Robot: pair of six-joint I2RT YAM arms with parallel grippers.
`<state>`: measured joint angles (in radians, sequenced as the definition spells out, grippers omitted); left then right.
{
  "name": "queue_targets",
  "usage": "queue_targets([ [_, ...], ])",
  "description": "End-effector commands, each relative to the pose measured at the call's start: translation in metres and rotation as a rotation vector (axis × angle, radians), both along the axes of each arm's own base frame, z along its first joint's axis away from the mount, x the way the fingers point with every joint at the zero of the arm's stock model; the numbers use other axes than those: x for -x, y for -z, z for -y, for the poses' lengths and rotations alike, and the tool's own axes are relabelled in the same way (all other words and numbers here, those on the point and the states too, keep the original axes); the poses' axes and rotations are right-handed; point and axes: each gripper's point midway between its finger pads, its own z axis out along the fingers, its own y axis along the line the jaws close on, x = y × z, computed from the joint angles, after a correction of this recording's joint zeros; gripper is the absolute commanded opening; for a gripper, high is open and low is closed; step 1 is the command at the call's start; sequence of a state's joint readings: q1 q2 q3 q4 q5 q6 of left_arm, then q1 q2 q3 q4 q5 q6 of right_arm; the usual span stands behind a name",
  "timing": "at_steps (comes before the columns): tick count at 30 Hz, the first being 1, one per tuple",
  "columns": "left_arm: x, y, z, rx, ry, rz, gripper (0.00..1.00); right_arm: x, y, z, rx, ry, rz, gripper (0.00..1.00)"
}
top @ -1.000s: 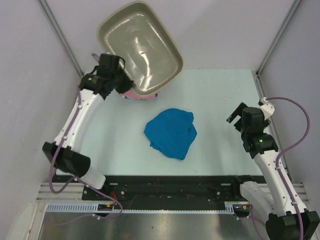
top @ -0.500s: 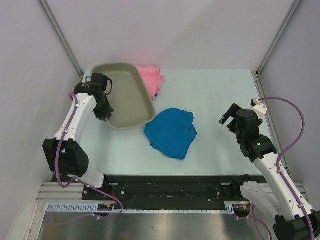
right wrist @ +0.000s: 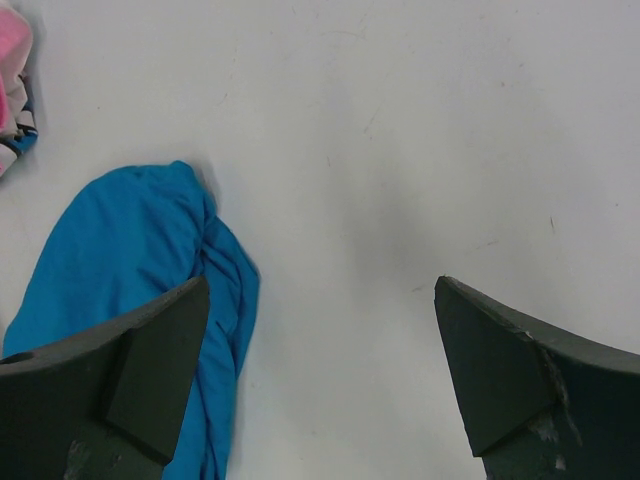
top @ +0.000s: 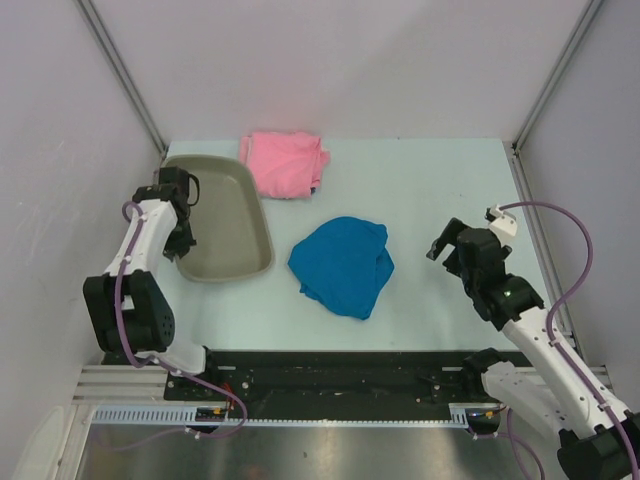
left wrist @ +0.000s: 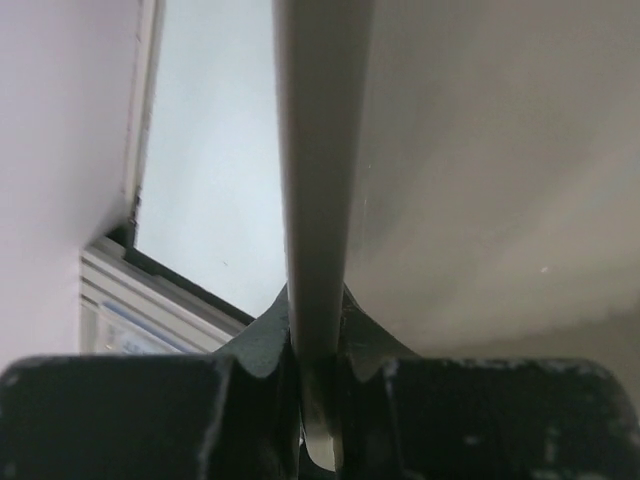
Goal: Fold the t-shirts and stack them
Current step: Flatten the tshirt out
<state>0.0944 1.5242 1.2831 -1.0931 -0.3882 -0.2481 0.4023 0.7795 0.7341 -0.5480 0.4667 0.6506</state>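
Note:
A bright blue t-shirt [top: 343, 265] lies crumpled in the middle of the table; its edge [right wrist: 130, 270] shows at the left of the right wrist view. A light pink t-shirt [top: 285, 163] lies folded at the back, all of it in plain view. My left gripper [top: 183, 215] is shut on the left rim [left wrist: 312, 200] of the grey-beige tray [top: 225, 235], which is still moving to the left. My right gripper [top: 447, 243] hovers open to the right of the blue shirt, nothing between its fingers [right wrist: 150, 350].
The tray is between the left wall and the blue shirt, its far end beside the pink shirt. Walls and frame posts [top: 125, 80] close in the table on three sides. The black base rail [top: 350, 365] runs along the near edge.
The tray came down from a raised, tilted pose toward the table at the left, uncovering the pink shirt. My right gripper moved left, closer to the blue shirt.

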Motion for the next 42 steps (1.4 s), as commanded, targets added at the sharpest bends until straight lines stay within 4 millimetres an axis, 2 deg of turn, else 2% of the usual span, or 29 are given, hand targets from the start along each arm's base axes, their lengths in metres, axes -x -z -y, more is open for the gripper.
queue_targets([
  [1,-0.03,-0.002,-0.038,-0.151,0.122,0.032,0.0,-0.004,-0.005,-0.002,-0.015,0.018,0.045,1.0],
  [4,-0.037,0.008,-0.052,-0.143,0.087,0.001,0.0,-0.007,0.0,-0.005,-0.007,0.006,0.04,0.99],
  [5,-0.043,0.006,-0.056,-0.147,0.081,0.002,0.0,-0.01,0.0,-0.008,-0.011,-0.004,0.043,1.0],
  [6,-0.044,0.014,-0.062,-0.15,0.078,-0.038,0.0,-0.011,0.002,-0.009,-0.008,-0.008,0.04,1.0],
  [9,-0.041,0.01,-0.085,-0.193,-0.02,-0.062,0.0,-0.013,0.006,-0.012,0.0,-0.023,0.028,1.0],
  [10,-0.041,0.006,-0.092,-0.219,-0.037,-0.064,0.05,-0.014,0.006,-0.014,0.0,-0.031,0.03,1.0],
  [11,-0.044,-0.003,-0.101,-0.251,-0.064,-0.052,0.17,-0.015,0.008,-0.016,0.003,-0.035,0.026,1.0],
  [13,-0.043,-0.005,-0.109,-0.212,-0.102,-0.043,0.27,-0.017,0.009,-0.018,0.009,-0.042,0.027,1.0],
  [14,-0.047,-0.015,-0.114,-0.216,-0.121,-0.012,0.36,-0.017,0.01,-0.019,0.016,-0.047,0.024,1.0],
  [16,-0.048,-0.026,-0.118,-0.197,-0.151,0.037,0.44,-0.019,0.011,-0.02,0.019,-0.049,0.027,1.0],
  [17,-0.053,-0.036,-0.118,-0.186,-0.156,0.076,0.51,-0.019,0.012,-0.021,0.019,-0.053,0.024,1.0],
  [18,-0.056,-0.04,-0.114,-0.163,-0.149,0.101,0.72,-0.019,0.013,-0.023,0.016,-0.058,0.019,1.0],
  [19,-0.058,-0.045,-0.111,-0.147,-0.156,0.127,0.99,-0.019,0.013,-0.027,0.016,-0.07,0.021,1.0],
  [20,-0.063,-0.056,-0.108,-0.13,-0.153,0.172,1.0,-0.019,0.013,-0.028,0.013,-0.07,0.022,1.0],
  [22,-0.069,-0.062,-0.093,-0.044,-0.165,0.241,1.0,-0.018,0.015,-0.031,0.016,-0.076,0.018,1.0],
  [24,-0.069,-0.078,-0.076,0.023,-0.165,0.317,1.0,-0.017,0.014,-0.034,0.015,-0.079,0.023,1.0],
  [26,-0.072,-0.087,-0.044,0.119,-0.11,0.386,1.0,-0.014,0.01,-0.035,0.019,-0.08,0.037,1.0],
  [27,-0.076,-0.11,-0.008,0.128,0.001,0.458,1.0,-0.014,0.009,-0.035,0.028,-0.085,0.042,1.0],
  [29,-0.072,-0.122,0.031,0.088,0.115,0.488,1.0,-0.013,0.005,-0.038,0.032,-0.096,0.053,1.0],
  [30,-0.066,-0.133,0.079,0.122,0.246,0.518,1.0,-0.013,0.003,-0.039,0.034,-0.104,0.059,1.0],
  [31,-0.064,-0.136,0.104,0.173,0.288,0.555,1.0,-0.012,0.004,-0.039,0.044,-0.107,0.052,1.0],
  [32,-0.056,-0.113,0.132,0.248,0.345,0.52,1.0,-0.013,0.006,-0.037,0.059,-0.097,0.042,1.0],
  [33,-0.053,-0.111,0.159,0.312,0.396,0.543,1.0,-0.014,0.004,-0.037,0.063,-0.096,0.04,1.0],
  [34,-0.05,-0.099,0.176,0.387,0.376,0.539,1.0,-0.012,0.006,-0.035,0.072,-0.091,0.026,1.0],
  [35,-0.04,-0.068,0.19,0.438,0.382,0.474,1.0,-0.013,0.006,-0.033,0.082,-0.081,0.024,1.0],
  [36,-0.04,-0.059,0.209,0.48,0.391,0.48,1.0,-0.012,0.006,-0.033,0.087,-0.081,0.022,1.0],
  [38,-0.035,-0.025,0.219,0.479,0.381,0.435,1.0,-0.011,0.005,-0.03,0.095,-0.071,0.023,1.0],
  [41,-0.029,0.003,0.238,0.521,0.349,0.402,1.0,-0.008,0.004,-0.025,0.109,-0.055,0.021,1.0],
  [42,-0.029,0.006,0.25,0.543,0.351,0.411,1.0,-0.006,0.005,-0.023,0.118,-0.052,0.014,1.0],
])
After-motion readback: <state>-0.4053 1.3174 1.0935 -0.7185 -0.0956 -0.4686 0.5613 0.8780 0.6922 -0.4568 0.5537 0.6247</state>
